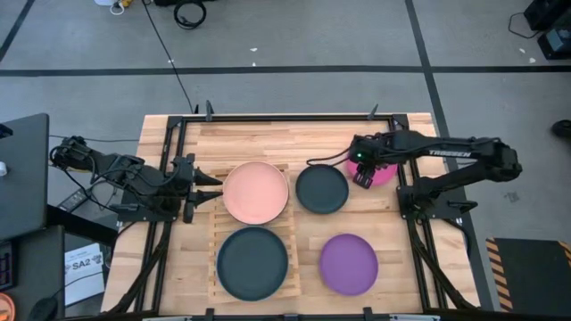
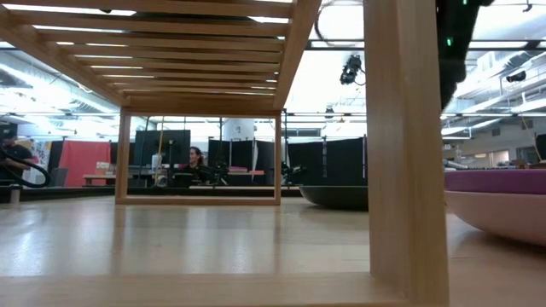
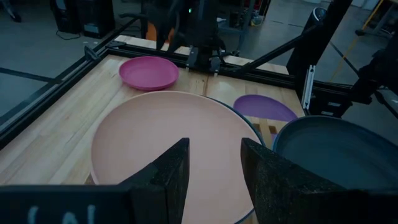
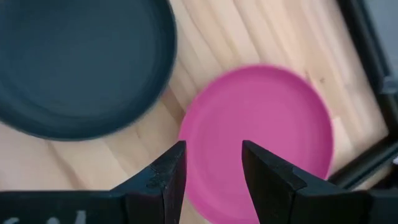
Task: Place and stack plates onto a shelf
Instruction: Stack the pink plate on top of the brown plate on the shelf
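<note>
My right gripper [image 4: 211, 180] hangs with fingers apart and empty over the magenta plate [image 4: 261, 134], which lies flat on the table beside a dark plate [image 4: 78, 62]. I should come down straddling its near rim, then clamp. My left gripper [image 1: 207, 187] waits, fingers apart, beside the salmon plate [image 1: 256, 192] on the shelf [image 1: 290, 234].

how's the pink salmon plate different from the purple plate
The salmon plate rests on the slatted shelf, just ahead of the open left hand; the purple plate lies on the bare tabletop with no hand near. Colours differ. Both are round, shallow, similar in size, and empty.
</note>
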Robot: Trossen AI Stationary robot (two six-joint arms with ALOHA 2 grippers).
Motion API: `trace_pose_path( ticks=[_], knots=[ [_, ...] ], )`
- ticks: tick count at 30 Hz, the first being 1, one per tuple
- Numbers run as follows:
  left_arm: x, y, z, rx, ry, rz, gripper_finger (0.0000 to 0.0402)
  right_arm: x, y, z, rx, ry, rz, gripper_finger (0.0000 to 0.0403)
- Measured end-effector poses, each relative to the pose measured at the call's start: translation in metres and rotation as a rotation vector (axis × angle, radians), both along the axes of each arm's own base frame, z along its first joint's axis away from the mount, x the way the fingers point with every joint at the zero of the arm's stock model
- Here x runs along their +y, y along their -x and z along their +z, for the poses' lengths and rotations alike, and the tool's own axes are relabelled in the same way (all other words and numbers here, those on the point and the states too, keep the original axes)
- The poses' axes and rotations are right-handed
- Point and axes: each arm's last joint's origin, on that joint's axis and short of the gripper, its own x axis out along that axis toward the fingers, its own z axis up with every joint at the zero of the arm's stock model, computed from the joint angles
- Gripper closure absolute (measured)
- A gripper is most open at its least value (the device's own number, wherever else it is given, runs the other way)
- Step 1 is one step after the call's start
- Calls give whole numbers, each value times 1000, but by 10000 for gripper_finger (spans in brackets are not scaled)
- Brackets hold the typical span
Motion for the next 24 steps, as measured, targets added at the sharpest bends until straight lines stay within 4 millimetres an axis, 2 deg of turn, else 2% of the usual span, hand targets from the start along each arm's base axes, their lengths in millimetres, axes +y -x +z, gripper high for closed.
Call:
trace_pose_path(
  ticks=[6,12,24],
  knots=[
    [0,0,0,0,0,0,251,0,4,-32,19,-6,-6,243],
    [0,0,0,0,0,0,251,0,7,-50,21,-10,-5,243],
    [0,0,0,0,0,0,251,1,2,-52,-44,-41,-25,243]
  ],
)
